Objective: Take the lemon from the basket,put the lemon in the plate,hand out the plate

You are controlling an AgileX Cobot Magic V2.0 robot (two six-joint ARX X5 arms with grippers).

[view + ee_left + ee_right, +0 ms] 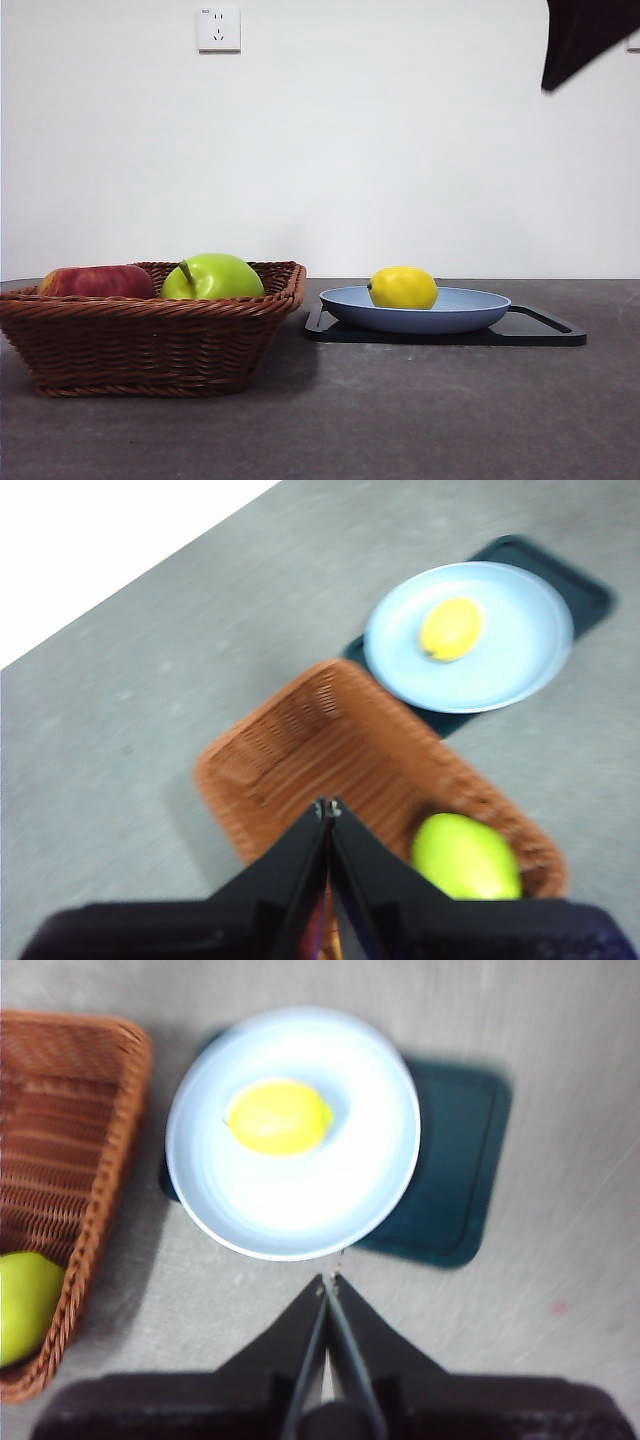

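Lemon (403, 288): lies in plate (470, 312), toward 9 o'clock of centre. Plate: rests on black tray (545, 328), at 3 o'clock from basket (150, 340). Left gripper (328, 810) and right gripper (328, 1282): jaws closed, empty, raised above.

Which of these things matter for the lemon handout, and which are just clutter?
Job:
lemon, lying in the plate
plate, on the tray
basket
right claw, shut, above the table near the plate

Clutter:
green apple and red apple in the basket
black tray
wall socket
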